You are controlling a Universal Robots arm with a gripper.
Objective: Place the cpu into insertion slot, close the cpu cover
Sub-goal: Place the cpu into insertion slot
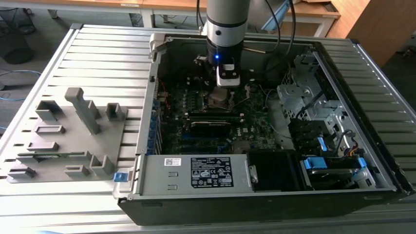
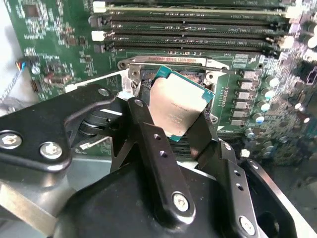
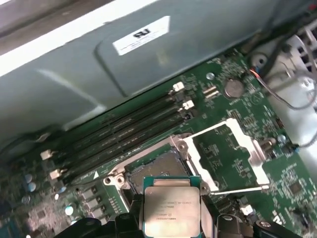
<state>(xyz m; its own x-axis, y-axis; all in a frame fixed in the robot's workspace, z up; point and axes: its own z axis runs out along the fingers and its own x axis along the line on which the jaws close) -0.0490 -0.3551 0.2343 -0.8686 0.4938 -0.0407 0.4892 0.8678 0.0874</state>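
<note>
The arm [image 1: 224,19] stands nearly upright, with its wrist pointing straight down. At its end the gripper [image 2: 171,111] hangs low. Its two black fingers [image 2: 148,134] are pressed against opposite edges of the cpu [image 2: 178,106], holding it tilted.

The cpu [image 2: 181,101] has a dull, smooth silver metal face edged with green board. The cpu cover [image 3: 246,141] is bright bare metal. The gripper [image 2: 173,110] has matt black fingers [image 2: 148,134].
</note>
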